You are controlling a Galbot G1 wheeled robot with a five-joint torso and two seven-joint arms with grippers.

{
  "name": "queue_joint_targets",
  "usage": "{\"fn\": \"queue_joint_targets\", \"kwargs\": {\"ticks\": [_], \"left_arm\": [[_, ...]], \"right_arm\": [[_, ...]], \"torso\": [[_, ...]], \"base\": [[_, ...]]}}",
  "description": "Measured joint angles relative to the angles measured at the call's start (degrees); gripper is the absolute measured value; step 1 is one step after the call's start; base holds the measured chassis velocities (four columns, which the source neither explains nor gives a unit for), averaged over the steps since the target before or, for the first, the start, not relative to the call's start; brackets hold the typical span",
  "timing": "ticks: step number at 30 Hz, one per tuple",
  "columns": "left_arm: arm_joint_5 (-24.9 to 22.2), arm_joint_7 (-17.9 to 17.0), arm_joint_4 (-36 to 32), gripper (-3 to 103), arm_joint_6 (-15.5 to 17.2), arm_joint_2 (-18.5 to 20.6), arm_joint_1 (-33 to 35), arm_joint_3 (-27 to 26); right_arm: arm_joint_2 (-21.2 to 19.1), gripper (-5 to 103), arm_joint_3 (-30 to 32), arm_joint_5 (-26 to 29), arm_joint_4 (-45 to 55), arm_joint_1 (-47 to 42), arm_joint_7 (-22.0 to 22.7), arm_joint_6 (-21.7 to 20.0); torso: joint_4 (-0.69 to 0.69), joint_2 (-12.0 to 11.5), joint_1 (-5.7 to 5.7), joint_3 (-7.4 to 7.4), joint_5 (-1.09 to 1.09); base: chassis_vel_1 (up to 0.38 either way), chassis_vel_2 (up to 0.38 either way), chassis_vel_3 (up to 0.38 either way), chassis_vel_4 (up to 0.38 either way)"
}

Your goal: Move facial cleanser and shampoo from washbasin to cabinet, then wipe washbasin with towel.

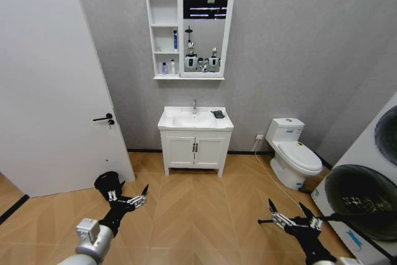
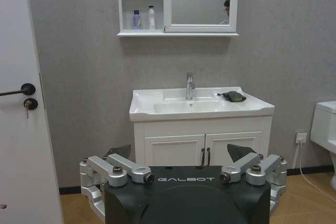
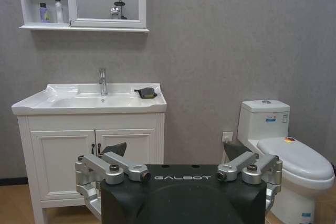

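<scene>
The white washbasin (image 1: 177,120) (image 2: 152,109) (image 3: 37,103) with its chrome tap (image 1: 194,105) stands against the far wall. The dark towel (image 1: 218,114) (image 2: 232,96) (image 3: 146,93) lies folded on its right side. Above hangs the cabinet (image 1: 164,10) (image 2: 143,33) (image 3: 31,25). Its lowest niche holds a purple bottle (image 1: 164,68) (image 2: 136,19) and a white bottle (image 1: 173,67) (image 2: 151,18); a blue bottle (image 1: 175,40) stands in the middle niche. I cannot tell which is the facial cleanser or shampoo. My left gripper (image 1: 131,198) (image 2: 180,153) and right gripper (image 1: 287,207) (image 3: 174,149) are held out level, higher than the washbasin top, both open and empty, well short of the washbasin.
A white door (image 1: 49,91) with a black handle (image 1: 104,118) is at the left. The toilet (image 1: 294,153) stands right of the two-door vanity (image 1: 195,150), and a washing machine (image 1: 366,197) fills the right edge. Open wood floor (image 1: 198,209) lies between me and the vanity.
</scene>
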Motion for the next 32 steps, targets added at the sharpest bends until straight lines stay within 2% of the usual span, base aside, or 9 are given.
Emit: {"fn": "queue_joint_targets", "kwargs": {"ticks": [16, 21, 32], "left_arm": [[0.0, 0.0, 0.0, 100, 0.0, 0.0, 0.0, 0.0], [0.0, 0.0, 0.0, 100, 0.0, 0.0, 0.0, 0.0], [0.0, 0.0, 0.0, 100, 0.0, 0.0, 0.0, 0.0]], "right_arm": [[0.0, 100, 0.0, 0.0, 0.0, 0.0, 0.0, 0.0], [0.0, 100, 0.0, 0.0, 0.0, 0.0, 0.0, 0.0], [0.0, 100, 0.0, 0.0, 0.0, 0.0, 0.0, 0.0]], "torso": [[-0.03, 0.0, -0.04, -0.01, 0.02], [0.01, 0.0, -0.04, -0.01, 0.02], [0.00, 0.0, -0.04, -0.01, 0.02]], "base": [[-0.028, -0.034, -0.028, -0.032], [-0.010, -0.004, -0.008, -0.015], [0.000, 0.000, 0.000, 0.000]]}}
